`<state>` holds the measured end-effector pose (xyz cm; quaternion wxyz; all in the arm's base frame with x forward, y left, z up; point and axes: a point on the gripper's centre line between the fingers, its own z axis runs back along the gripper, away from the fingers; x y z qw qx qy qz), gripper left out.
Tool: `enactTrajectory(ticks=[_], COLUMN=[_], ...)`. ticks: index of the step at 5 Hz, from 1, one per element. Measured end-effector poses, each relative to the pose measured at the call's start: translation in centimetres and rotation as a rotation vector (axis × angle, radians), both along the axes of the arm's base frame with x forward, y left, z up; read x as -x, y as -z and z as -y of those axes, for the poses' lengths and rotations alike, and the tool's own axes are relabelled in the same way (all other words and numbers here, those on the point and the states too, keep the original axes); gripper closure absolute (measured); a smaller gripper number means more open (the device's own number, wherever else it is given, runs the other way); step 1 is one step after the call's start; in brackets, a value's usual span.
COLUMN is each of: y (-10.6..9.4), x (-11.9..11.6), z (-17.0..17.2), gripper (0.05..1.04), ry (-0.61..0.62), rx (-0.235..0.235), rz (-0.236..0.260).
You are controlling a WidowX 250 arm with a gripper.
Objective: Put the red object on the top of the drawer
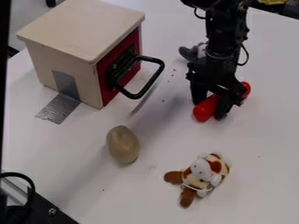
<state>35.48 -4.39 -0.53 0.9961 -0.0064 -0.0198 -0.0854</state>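
Red object (204, 109) seen lying on the worktop (152, 188), right of the drawer box (85, 28) in the camera view, long axis slanted from lower left to upper right. Hand (210, 109) placed astride it from above, fingers spread, one on each side; whether contact is made cannot be told.

One robot arm (227, 35), which we list as black throughout, slender in build, with a knobbly, uneven outline of stacked parts. Fitted to it we count thin black cables: one short loop (199, 15) bowing out high on one side, one longer loop (246, 57) curving off the other. Near the wrist we record a curved band (219, 57) with a greyish sheen. End effector (210, 110): black, its housing angular and jagged-edged.
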Motion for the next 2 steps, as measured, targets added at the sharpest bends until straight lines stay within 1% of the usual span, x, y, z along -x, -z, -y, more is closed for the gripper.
enactTrajectory(ticks=[1, 2], y=[-0.4, -2.0], x=[0.8, 1.3], z=[-0.4, -1.4], gripper=[0.581, 0.582], ry=[-0.04, -0.115], rx=[-0.011, -0.004], rz=[-0.018, -0.022])
